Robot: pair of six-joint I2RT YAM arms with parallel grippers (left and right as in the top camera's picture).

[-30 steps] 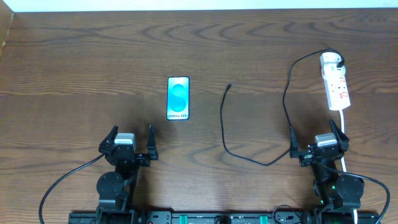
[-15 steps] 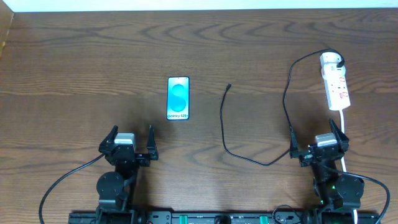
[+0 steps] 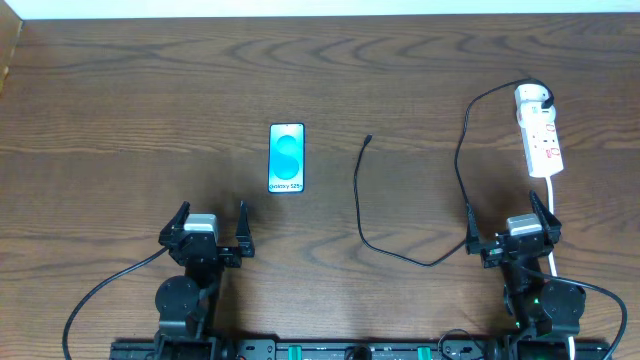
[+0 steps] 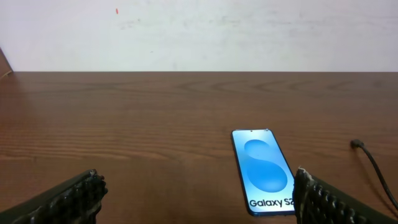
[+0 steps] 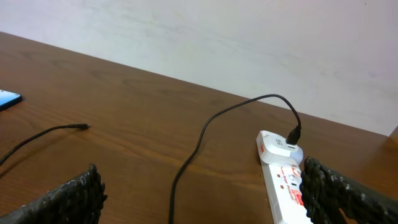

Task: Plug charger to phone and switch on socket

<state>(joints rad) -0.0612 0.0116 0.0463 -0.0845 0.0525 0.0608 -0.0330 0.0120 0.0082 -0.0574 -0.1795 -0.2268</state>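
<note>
- Phone (image 3: 286, 157): lies flat on the table (image 3: 120, 100), screen up and lit.
- Charger (image 3: 357, 190): its connector tip (image 3: 369, 138) lies free to the right of the phone, not touching it. The cable loops farther right to the socket (image 3: 540, 135).
- Socket: well apart from the phone, far to its right.
- Left gripper (image 3: 212, 215): nearer the robot than the phone, jaws spread wide, holding nothing.
- Right gripper (image 3: 505, 213): far right of the phone, jaws spread wide, holding nothing.

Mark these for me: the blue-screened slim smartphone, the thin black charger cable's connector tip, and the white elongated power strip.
Blue-screened slim smartphone (image 3: 286, 157): overhead view, centre of screen.
Black charger cable's connector tip (image 3: 369, 139): overhead view, free end.
White elongated power strip (image 3: 541, 138): overhead view, middle of body.
</note>
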